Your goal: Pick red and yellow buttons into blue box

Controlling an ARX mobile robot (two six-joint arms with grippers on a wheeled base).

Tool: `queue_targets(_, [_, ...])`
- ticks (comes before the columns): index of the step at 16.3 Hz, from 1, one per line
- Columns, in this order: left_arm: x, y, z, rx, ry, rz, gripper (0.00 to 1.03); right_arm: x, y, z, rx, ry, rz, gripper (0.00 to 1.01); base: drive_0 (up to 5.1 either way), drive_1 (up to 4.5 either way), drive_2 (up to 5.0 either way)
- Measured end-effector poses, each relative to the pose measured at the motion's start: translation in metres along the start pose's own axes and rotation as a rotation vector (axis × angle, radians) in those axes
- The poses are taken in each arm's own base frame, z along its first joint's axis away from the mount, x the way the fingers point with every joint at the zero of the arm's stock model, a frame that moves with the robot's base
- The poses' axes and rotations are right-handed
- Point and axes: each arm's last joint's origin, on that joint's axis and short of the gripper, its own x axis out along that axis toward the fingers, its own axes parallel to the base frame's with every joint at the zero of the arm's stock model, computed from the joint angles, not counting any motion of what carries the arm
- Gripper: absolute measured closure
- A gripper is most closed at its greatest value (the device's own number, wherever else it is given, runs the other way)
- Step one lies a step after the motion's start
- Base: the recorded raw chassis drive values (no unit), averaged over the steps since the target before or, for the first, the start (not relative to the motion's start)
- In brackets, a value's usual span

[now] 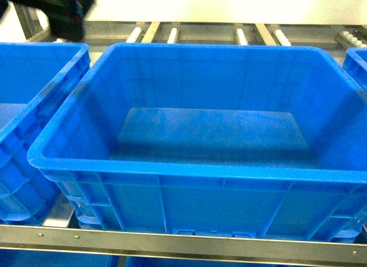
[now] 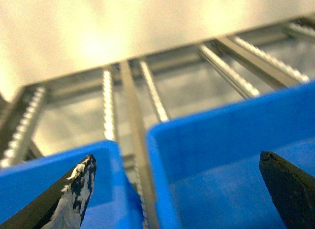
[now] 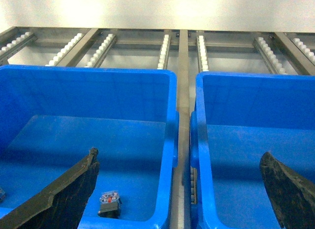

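Right now the blue box (image 1: 195, 163) in the middle of the head view holds nothing. The one button clearly visible (image 3: 109, 203) lies on the floor of the left-hand crate (image 3: 88, 91) in the right wrist view, just beside the inner edge of the right gripper's (image 3: 179, 189) left finger (image 3: 64, 194) and below the open jaws, which hold nothing. Its cap reads reddish (too small to be sure); the yellow one is not clearly visible. The left gripper (image 2: 177, 189) hangs over the gap between two crates, jaws wide and bare. The right arm is nearer, I judge; a short drop leftward would straddle the button.
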Motion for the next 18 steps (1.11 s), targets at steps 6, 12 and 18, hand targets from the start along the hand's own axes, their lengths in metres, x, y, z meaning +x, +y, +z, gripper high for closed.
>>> queue_targets(6, [-0.130, -0.020, 0.011, -0.091, 0.025, 0.260, 0.05, 0.000, 0.000, 0.000, 0.000, 0.000, 0.000, 0.03, 0.0, 0.00, 0.0])
queue_targets(12, [-0.157, -0.036, 0.004, -0.104, 0.056, 0.325, 0.05, 0.000, 0.000, 0.001, -0.001, -0.006, -0.001, 0.03, 0.0, 0.00, 0.0])
queue_targets(18, [-0.200, -0.005, -0.059, -0.182, 0.011, 0.224, 1.01, -0.033, 0.006, -0.061, -0.031, -0.074, -0.073, 0.99, 0.0, 0.00, 0.0])
